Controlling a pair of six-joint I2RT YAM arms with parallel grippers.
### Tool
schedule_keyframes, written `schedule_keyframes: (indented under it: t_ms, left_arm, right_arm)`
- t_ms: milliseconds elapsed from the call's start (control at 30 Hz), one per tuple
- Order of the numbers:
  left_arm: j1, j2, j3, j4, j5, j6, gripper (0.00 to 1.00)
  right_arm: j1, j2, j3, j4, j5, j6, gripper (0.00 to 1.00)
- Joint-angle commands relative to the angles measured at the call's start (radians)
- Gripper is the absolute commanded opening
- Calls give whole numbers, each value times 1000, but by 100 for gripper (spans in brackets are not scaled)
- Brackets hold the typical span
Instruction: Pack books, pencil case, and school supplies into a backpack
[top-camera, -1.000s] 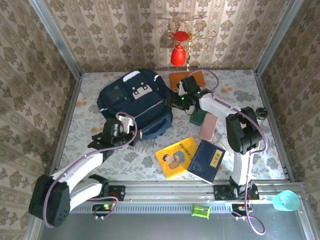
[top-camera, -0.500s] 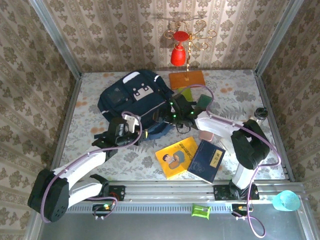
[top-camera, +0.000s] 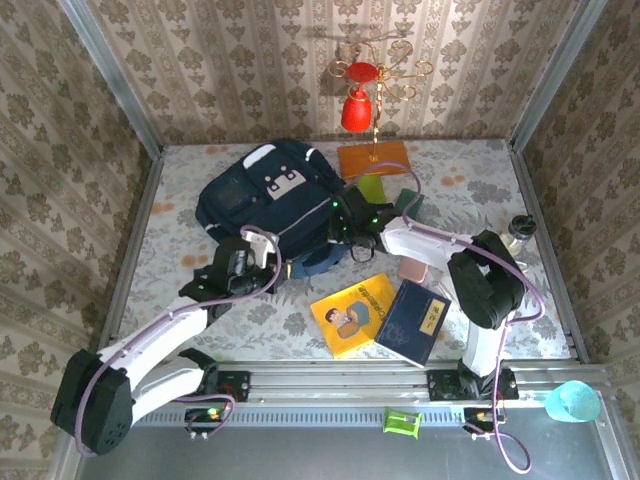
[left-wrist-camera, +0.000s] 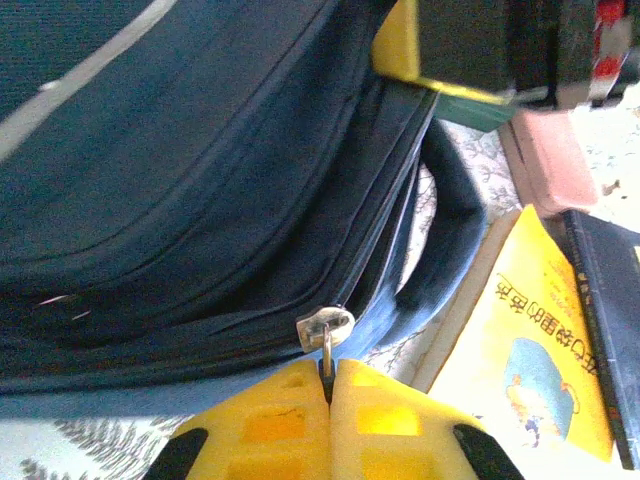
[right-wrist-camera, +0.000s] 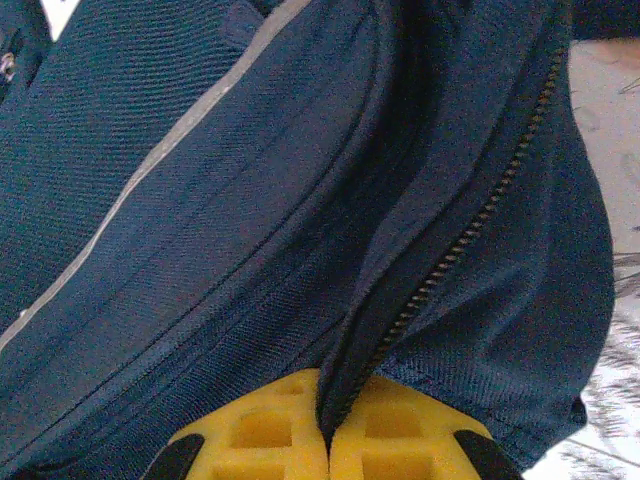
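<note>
Left arm: it runs low from your near-left base, forearm angled toward the backpack (top-camera: 265, 195). The left hand (left-wrist-camera: 328, 378) sits at the bag's near edge. Its yellow pads are pressed together, clenched on the metal zip pull (left-wrist-camera: 325, 328), which stands up between them.

Right arm: the elbow is bent high at the right and the forearm reaches left across the surface (top-camera: 180, 300) to the bag's right side. The right hand (right-wrist-camera: 327, 415) is clenched on a fold of navy fabric, just beside the zip teeth (right-wrist-camera: 470, 230).

The backpack lies flat at left-centre of the surface, its patched face up.

The yellow book (top-camera: 352, 313) and the navy book (top-camera: 412, 322) lie side by side, touching, near the front rail. The pink piece (top-camera: 410, 270) is partly under the right forearm. The light green piece (top-camera: 372, 188) and the dark green piece (top-camera: 408, 205) lie just in front of the orange slab (top-camera: 373, 158).

Changes over the last second:
- Your right arm was reaching toward the far side, by the orange slab.
- It has since swung left to the bag, where its hand was spread wide half a second ago. It is now closed on the fabric.
- Your left hand has kept its pinch and has barely shifted.
- The books have not moved.
</note>
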Motion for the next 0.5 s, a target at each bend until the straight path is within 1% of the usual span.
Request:
schedule_keyframes:
  t_ms: [0,100,167,233,267,300,333,367,433,467]
  left_arm:
    - [37,-64,-3,-102,-34,28,0]
    - [83,-89,-26,-125,-34,15,0]
    - [122,-100,-39,-116,-13,10,0]
    - [123,-103,-50,-65,50,10,0]
    - [119,-99,-58,-10,99,-7,0]
    - [118,-91,-64,52,149,-28,0]
    - [110,-79,-65,101,178,-47,0]
    - [99,-62,-59,137,187,-61,0]
    - [81,-24,-34,163,173,-65,0]
    - [60,-8,-21,165,157,-63,0]
  right_arm:
    - [-114,-8,67,-72,-28,-130,0]
    - [-170,15,112,-116,-116,-173,0]
    - [-191,40,158,-150,-159,-197,0]
    - [-204,72,218,-193,-190,-224,2]
    - [-205,79,242,-211,-194,-234,6]
    - [-205,76,253,-217,-195,-241,10]
    - [-204,63,252,-216,-191,-242,18]
    - [-204,44,242,-214,-183,-241,31]
    - [-199,-6,203,-215,-167,-227,46]
    - [-190,-36,173,-214,-156,-212,58]
